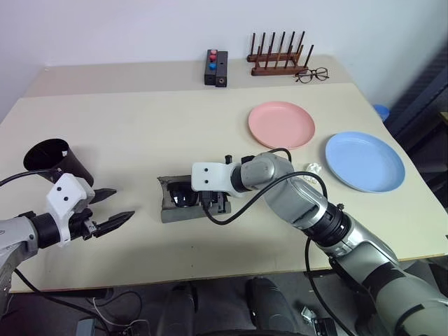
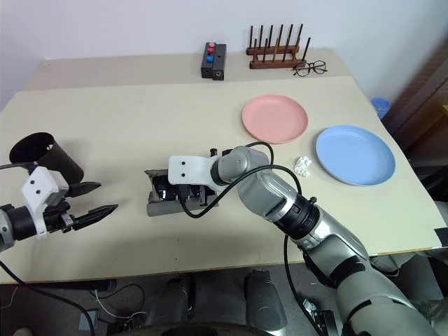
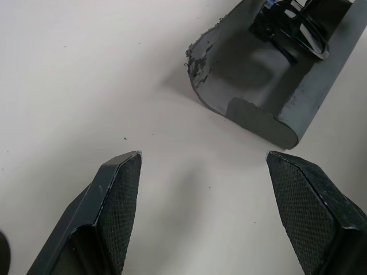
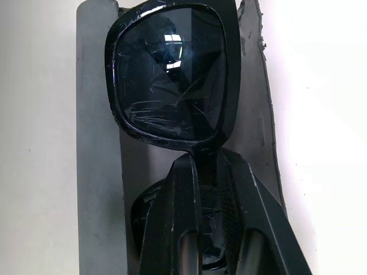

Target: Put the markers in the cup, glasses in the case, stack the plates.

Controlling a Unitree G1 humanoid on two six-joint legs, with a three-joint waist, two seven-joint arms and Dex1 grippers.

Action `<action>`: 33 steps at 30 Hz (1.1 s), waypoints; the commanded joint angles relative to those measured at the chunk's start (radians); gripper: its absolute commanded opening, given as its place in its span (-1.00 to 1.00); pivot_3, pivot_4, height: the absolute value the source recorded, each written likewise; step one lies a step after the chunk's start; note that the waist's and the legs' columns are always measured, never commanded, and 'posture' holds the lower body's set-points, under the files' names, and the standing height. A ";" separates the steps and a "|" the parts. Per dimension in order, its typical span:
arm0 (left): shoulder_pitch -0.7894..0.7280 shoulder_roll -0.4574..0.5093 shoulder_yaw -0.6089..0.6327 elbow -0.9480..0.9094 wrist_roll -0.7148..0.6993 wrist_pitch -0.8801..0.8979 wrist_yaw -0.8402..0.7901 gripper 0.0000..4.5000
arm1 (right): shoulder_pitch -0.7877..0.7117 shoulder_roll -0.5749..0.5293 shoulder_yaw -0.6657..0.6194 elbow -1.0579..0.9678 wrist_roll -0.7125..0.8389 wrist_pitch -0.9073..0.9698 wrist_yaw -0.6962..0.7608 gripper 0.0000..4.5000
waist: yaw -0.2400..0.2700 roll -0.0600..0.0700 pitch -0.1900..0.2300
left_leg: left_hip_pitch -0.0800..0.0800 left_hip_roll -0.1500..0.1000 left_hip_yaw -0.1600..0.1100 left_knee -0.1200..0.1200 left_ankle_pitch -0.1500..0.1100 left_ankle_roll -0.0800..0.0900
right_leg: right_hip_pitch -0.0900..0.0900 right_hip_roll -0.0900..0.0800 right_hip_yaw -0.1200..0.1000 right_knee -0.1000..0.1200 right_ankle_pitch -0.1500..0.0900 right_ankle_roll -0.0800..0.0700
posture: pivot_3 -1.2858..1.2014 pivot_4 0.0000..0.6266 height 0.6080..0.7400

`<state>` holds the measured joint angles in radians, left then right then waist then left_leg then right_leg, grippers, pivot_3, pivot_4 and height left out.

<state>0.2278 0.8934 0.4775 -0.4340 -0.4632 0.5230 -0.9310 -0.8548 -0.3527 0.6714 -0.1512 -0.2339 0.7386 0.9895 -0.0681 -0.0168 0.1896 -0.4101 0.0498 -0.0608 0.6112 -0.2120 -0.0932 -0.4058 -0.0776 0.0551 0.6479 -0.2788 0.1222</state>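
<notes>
We note the right gripper (image 4: 209, 172) with jaws clenched on the bridge of the glasses (image 4: 169, 80), which lie in the grey case (image 1: 168, 210) mid-table. Left gripper (image 1: 112, 208) hovers beside the case, jaws spread wide, holding nothing; the cup (image 1: 56, 159) stands behind it.

Bright even overhead light, soft faint shadows, a window-like glint on the sunglasses lens (image 4: 169, 74), sharp focus
</notes>
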 commanded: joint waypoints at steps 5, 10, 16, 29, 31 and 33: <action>-0.006 0.007 0.001 -0.030 -0.008 0.005 0.004 0.59 | -0.004 0.018 -0.029 -0.020 0.020 0.019 -0.015 0.35 | -0.001 0.000 0.000 | 0.000 0.000 0.000 0.000 0.000 0.000 | -0.001 0.000 0.000 0.000 0.000 0.000 | 0.03 -0.52 1.00; -0.007 0.006 -0.004 -0.037 -0.009 0.012 0.007 0.59 | -0.014 0.018 -0.073 -0.047 0.064 0.040 -0.001 0.35 | -0.001 0.000 0.000 | 0.000 0.000 0.000 0.000 0.000 0.000 | -0.001 0.000 0.000 0.000 0.000 0.000 | 0.03 -0.52 1.00; -0.023 0.008 -0.016 -0.025 -0.015 0.010 0.001 0.59 | -0.022 0.024 -0.126 -0.067 0.104 0.052 -0.019 0.35 | -0.001 0.000 0.000 | 0.000 0.000 0.000 0.000 0.000 0.000 | -0.001 0.000 0.000 0.000 0.000 0.000 | 0.03 -0.52 1.00; -0.107 0.003 -0.046 0.050 -0.060 0.023 -0.022 0.59 | 0.042 -0.056 -0.235 -0.152 0.181 0.022 -0.057 0.35 | -0.001 -0.001 0.001 | -0.001 0.000 0.000 -0.001 0.000 0.000 | -0.002 0.000 0.000 0.000 0.000 0.000 | 0.03 -0.52 1.00; -0.129 -0.001 -0.056 0.065 -0.056 0.013 -0.019 0.59 | 0.037 -0.055 -0.263 -0.141 0.198 0.015 -0.066 0.35 | 0.000 -0.001 0.001 | -0.001 0.000 0.000 -0.001 0.000 0.000 | -0.002 0.000 0.000 0.000 0.000 0.000 | 0.03 -0.52 1.00; -0.156 -0.008 -0.064 0.084 -0.053 0.007 -0.010 0.59 | 0.031 -0.060 -0.276 -0.130 0.206 0.008 -0.073 0.35 | 0.000 -0.001 0.001 | -0.001 0.000 0.000 0.000 0.000 0.000 | -0.001 0.000 0.000 -0.001 0.000 0.000 | 0.03 -0.52 1.00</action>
<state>0.0945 0.8897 0.4098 -0.3536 -0.5152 0.5503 -0.9501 -0.8007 -0.4126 0.4317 -0.2708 -0.0433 0.7660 0.9273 -0.0683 -0.0180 0.1903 -0.4116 0.0498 -0.0607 0.6110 -0.2121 -0.0931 -0.4071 -0.0777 0.0552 0.6470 -0.2790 0.1217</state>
